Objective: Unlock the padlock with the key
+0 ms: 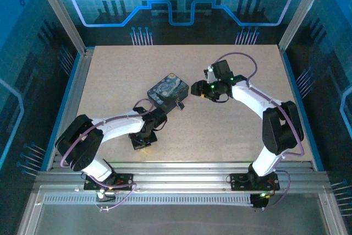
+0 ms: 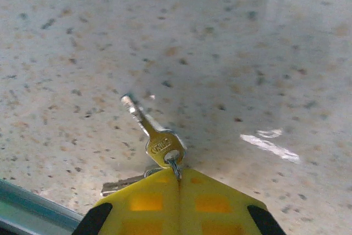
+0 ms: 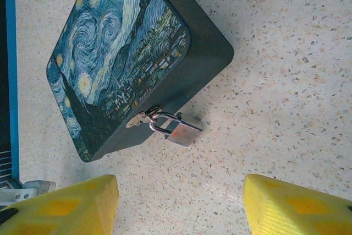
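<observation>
We're seeing the left jaws clamping shut on the ring of the key, just over the counter. Farther out, the right jaws are gaping wide, gripping nothing, facing the padlock hanging on the box.

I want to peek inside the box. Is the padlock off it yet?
No, the padlock is hooked by its loop through the clasp on the box.
</observation>
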Robot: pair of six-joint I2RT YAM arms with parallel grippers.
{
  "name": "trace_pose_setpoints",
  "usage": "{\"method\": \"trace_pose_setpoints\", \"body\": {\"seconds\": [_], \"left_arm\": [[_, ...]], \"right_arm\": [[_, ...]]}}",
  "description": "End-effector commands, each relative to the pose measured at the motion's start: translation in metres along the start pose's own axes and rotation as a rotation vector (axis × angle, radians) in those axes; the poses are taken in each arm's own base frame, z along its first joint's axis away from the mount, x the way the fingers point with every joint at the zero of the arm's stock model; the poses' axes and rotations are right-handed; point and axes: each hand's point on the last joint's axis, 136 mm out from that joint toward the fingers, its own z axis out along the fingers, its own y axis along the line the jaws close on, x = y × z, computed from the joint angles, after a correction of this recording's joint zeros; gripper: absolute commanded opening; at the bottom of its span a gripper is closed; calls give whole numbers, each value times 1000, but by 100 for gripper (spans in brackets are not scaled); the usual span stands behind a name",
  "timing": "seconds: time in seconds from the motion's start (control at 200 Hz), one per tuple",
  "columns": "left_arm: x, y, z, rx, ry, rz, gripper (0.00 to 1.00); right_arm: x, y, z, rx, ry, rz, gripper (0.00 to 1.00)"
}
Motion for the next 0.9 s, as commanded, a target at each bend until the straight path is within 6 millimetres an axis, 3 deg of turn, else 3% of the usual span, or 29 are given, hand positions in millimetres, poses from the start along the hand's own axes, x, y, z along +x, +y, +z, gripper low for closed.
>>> {"method": "trace_pose_setpoints", "body": {"seconds": [0.0, 0.14, 0.34, 0.465, 0.575, 0.68, 0.89], "left_arm": [[-2, -29, -13, 72, 2, 40, 2], [-4, -65, -31, 142, -12, 104, 1], [0, -137, -53, 218, -25, 241, 1], [8, -178, -57, 325, 30, 236, 0], [14, -208, -71, 476, 117, 200, 0], [8, -217, -90, 582, 162, 171, 0], [-4, -215, -119, 820, 335, 95, 0]], "right_arm": [[-2, -7, -11, -3, -10, 14, 62], [-5, -27, -22, 9, -30, 55, 62], [-2, -60, -37, 14, -39, 129, 62], [9, -65, -39, -2, -17, 115, 62], [21, -57, -34, -73, 8, 72, 60], [29, -45, -31, -172, 8, 9, 49], [40, -7, -28, -332, -14, -216, 42]]}}
